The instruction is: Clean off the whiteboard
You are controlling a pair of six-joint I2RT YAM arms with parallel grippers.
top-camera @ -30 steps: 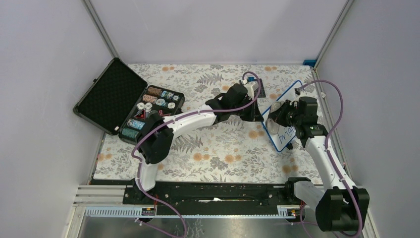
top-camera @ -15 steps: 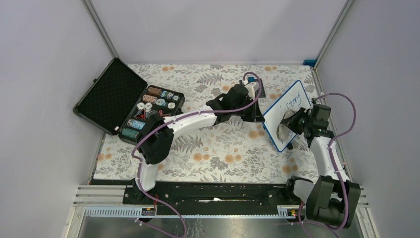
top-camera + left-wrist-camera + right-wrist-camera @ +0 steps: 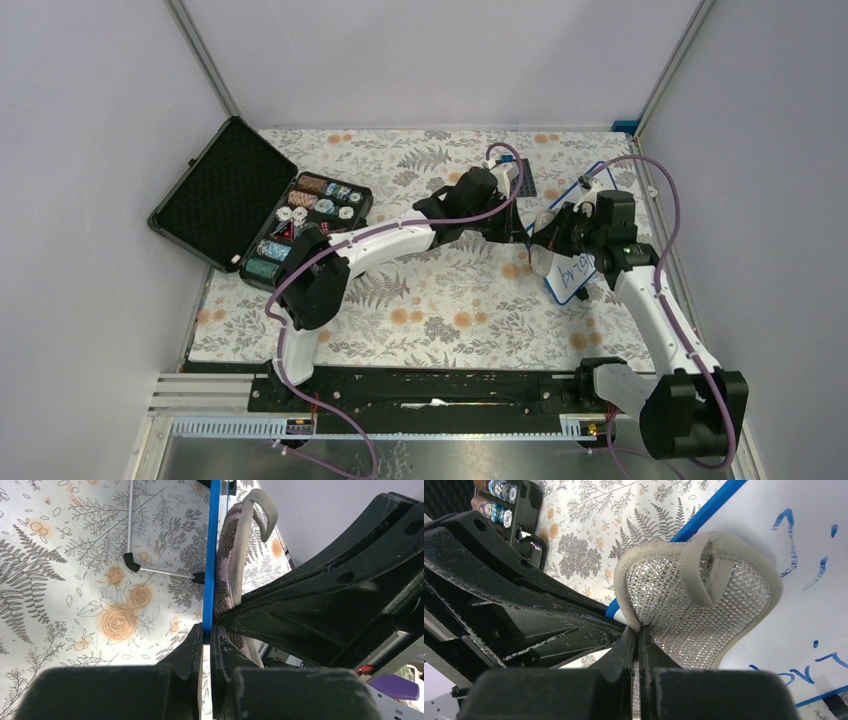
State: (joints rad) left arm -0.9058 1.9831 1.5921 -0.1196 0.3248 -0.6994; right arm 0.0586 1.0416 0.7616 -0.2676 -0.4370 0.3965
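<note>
Plain pale lilac walls point(image 3: 430, 60) enclose the bench point(image 3: 420, 300) — spread with a floral print — with aluminium posts point(image 3: 205, 60) in the back corners.

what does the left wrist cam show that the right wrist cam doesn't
Only the left wrist view shows the whiteboard edge-on, its blue frame pinched in the left hand, and a wire stand on the floral tablecloth. Only the right wrist view shows the board's white face with blue handwriting, the chip case, and the right hand pinching the mesh pad. Both show that pad against the board, over the tablecloth.
</note>
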